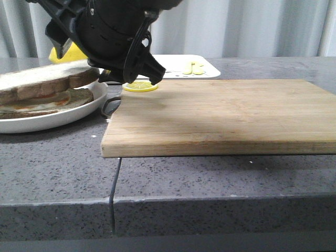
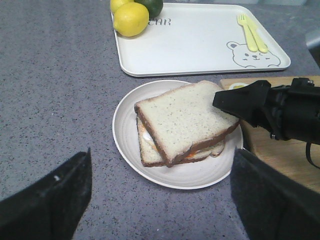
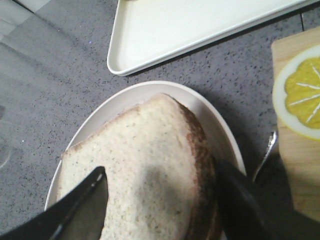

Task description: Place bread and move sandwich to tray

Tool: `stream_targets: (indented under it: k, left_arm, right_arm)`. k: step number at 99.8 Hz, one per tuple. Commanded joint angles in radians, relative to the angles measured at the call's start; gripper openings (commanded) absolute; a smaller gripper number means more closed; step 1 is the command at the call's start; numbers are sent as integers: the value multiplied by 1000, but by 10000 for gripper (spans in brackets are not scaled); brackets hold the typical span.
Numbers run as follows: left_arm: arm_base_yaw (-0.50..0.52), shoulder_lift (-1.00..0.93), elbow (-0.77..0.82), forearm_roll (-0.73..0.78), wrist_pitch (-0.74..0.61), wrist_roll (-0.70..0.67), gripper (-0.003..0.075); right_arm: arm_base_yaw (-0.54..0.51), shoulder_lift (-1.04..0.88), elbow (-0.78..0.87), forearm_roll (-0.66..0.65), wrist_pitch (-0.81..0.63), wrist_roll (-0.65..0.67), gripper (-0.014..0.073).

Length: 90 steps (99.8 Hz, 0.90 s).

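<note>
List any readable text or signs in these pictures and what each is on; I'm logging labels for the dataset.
"EAR": printed on the white tray, beside the lemon in the left wrist view; the lemon hides whatever letters come before it.
No other words, numbers or brands can be read in any view. The bear face on the tray is a drawing, not text.

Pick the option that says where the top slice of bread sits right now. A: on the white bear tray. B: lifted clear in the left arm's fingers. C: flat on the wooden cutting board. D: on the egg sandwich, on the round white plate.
D: the bread lies over the sandwich on the plate, with the right gripper around its edge; the tray holds no bread.
</note>
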Motion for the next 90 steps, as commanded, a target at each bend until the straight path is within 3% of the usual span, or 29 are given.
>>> stream_targets:
  k: [1, 39, 69, 90]
  left_arm:
    - [-8, 11, -35, -17, -69, -10, 536]
    - [-8, 11, -35, -17, -69, -10, 536]
    - [-8, 11, -35, -17, -69, -10, 536]
    - [-8, 11, -35, -17, -69, -10, 536]
  right_arm:
    - [1, -49, -20, 28, 2, -31, 493]
    - [0, -102, -20, -4, -87, -116, 533]
    - [-1, -296, -6, -321, -116, -166, 533]
    - [-26, -461, 116, -555, -153, -165, 533]
